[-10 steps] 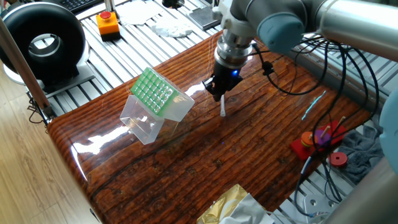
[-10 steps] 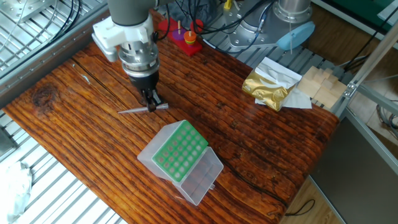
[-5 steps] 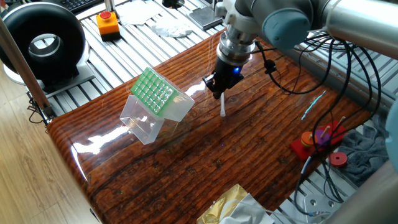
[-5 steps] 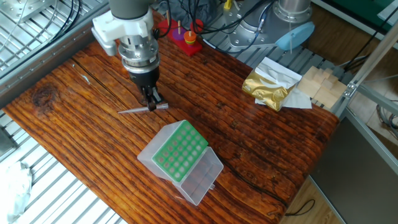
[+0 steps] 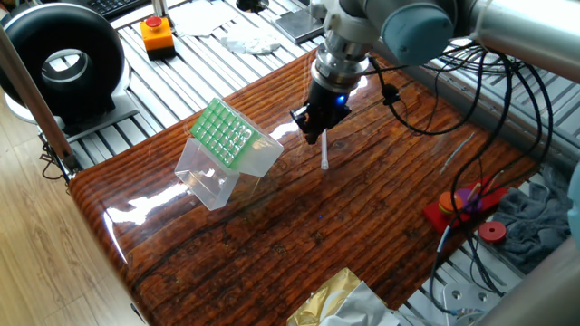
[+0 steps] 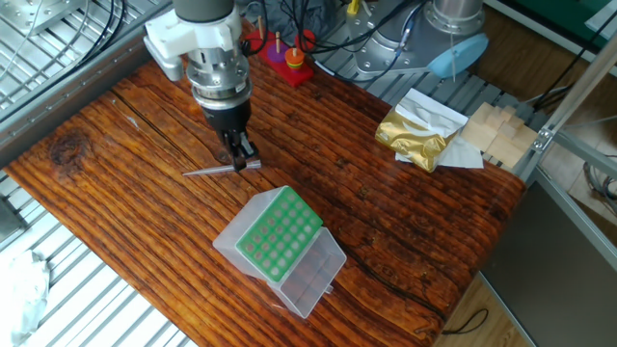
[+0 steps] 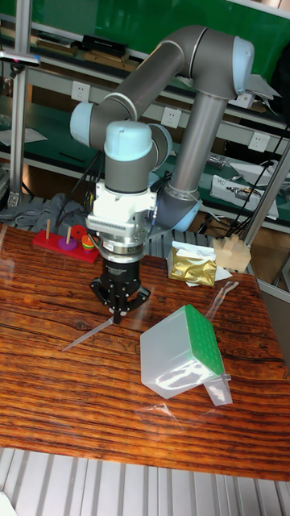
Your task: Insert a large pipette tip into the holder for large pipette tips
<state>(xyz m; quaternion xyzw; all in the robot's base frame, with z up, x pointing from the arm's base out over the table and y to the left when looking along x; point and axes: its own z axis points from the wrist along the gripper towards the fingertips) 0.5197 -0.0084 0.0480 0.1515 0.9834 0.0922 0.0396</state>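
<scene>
I work in a robotics lab: aluminium frame bench (image 5: pixel 190 68), tangled cables (image 5: pixel 494 86), red emergency stop button (image 5: pixel 156 30), shelving with wall sockets (image 7: pixel 169 115).

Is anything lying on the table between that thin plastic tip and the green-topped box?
No. In the other fixed view only bare wood separates the pipette tip from the green-topped box.

Gripper (image 6: pixel 241 154) fingers (image 7: pixel 118 310) cover the thick end of the large pipette tip (image 6: pixel 207 171), so the grip cannot be confirmed. Hole contents in the holder for large pipette tips (image 6: pixel 280 234) are too small to resolve. Frame edges crop the tabletop (image 7: pixel 48 387).
</scene>
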